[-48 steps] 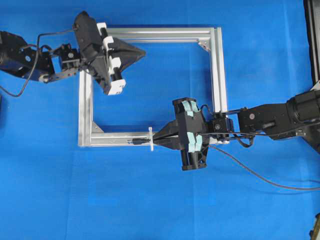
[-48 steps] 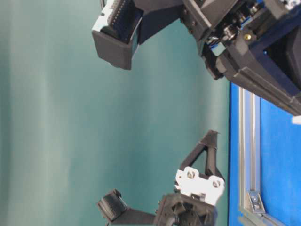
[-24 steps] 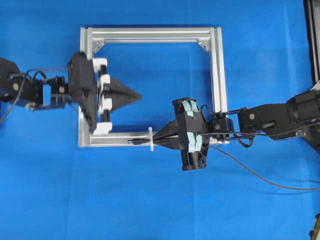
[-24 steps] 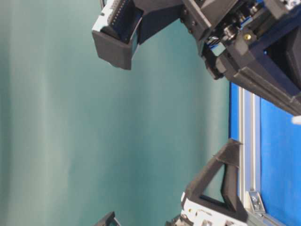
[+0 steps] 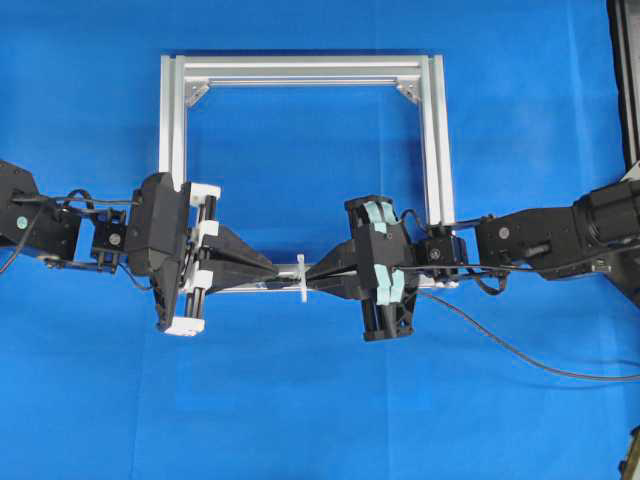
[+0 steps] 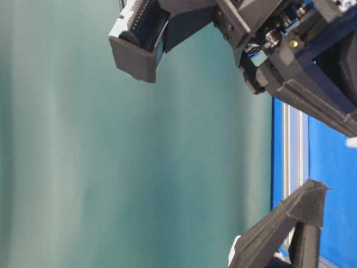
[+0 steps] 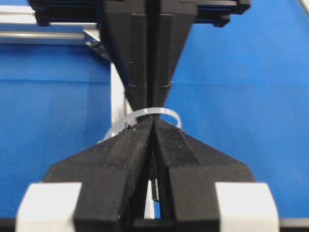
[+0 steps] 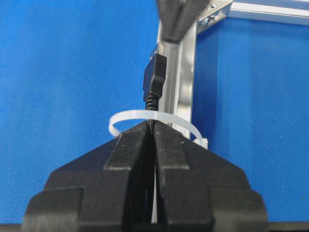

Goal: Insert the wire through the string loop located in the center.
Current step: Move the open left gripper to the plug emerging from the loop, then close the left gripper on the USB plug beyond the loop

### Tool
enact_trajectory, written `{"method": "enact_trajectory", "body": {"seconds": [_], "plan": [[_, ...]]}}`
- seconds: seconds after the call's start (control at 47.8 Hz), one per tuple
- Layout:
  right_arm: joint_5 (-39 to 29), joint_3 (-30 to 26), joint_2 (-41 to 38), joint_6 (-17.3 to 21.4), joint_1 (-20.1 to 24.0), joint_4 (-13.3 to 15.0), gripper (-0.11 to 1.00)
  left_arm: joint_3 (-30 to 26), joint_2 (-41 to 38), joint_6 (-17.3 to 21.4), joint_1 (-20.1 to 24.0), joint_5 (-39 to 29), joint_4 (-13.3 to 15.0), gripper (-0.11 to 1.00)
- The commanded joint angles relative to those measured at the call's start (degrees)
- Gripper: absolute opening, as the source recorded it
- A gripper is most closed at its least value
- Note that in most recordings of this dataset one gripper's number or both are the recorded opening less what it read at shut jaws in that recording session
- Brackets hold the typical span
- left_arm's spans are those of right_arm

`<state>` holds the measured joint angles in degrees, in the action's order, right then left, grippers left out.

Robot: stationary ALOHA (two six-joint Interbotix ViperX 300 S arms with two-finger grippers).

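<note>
The white string loop (image 5: 301,277) stands upright on the bottom bar of the silver frame (image 5: 300,70). My right gripper (image 5: 312,277) is just right of the loop and shut on the wire (image 5: 500,345). In the right wrist view the wire leaves the right gripper (image 8: 152,126), passes through the string loop (image 8: 130,116) and ends in the black plug (image 8: 154,79) on the far side. My left gripper (image 5: 272,272) is shut, pointing at the loop from the left. Its tips (image 7: 153,121) sit over the plug (image 7: 155,186), which shows in the gap behind them. A grip on it cannot be made out.
The frame lies flat on the blue cloth, with corner brackets (image 5: 408,92) at its inner corners. The wire trails off to the right edge of the table. In the table-level view the right arm (image 6: 290,50) fills the top and a left finger (image 6: 301,223) rises at the bottom right.
My left gripper, still shut, has swung from the frame's upper left corner down to the bottom bar and now faces the loop. The right gripper, wire and loop have not moved.
</note>
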<state>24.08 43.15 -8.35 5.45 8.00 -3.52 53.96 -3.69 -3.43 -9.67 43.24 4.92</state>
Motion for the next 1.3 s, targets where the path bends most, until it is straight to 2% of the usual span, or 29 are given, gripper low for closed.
{"method": "enact_trajectory", "body": {"seconds": [0.0,0.544,0.607,0.669,0.816,0.9,1.276], "plan": [[0.44,-1.05,0.62,-0.09,0.09,0.09,-0.03,-0.88,1.49,0.44,-0.35,0.26,-0.18,0.00],[0.62,-0.97,0.62,-0.09,0.00,0.09,-0.03,-2.64,0.62,1.32,-1.93,-2.29,-0.70,0.02],[0.62,-0.88,0.62,-0.09,0.00,0.09,-0.03,-2.72,0.62,1.23,-1.93,-2.20,-0.70,0.09],[0.62,-0.88,0.62,-0.09,0.00,0.09,-0.03,-2.72,0.53,1.05,-1.93,-2.29,-0.70,0.26],[0.62,-0.88,0.62,-0.09,0.00,0.09,-0.03,-2.72,0.62,0.62,-1.93,-2.99,-0.70,0.72],[0.53,-0.88,0.62,-0.09,0.09,0.09,-0.03,-2.81,0.62,0.62,-1.93,-3.60,-0.70,0.89],[0.53,-0.88,0.62,-0.09,0.09,0.18,-0.03,-3.52,-0.79,0.62,-1.67,-4.31,-0.62,0.87]]}}
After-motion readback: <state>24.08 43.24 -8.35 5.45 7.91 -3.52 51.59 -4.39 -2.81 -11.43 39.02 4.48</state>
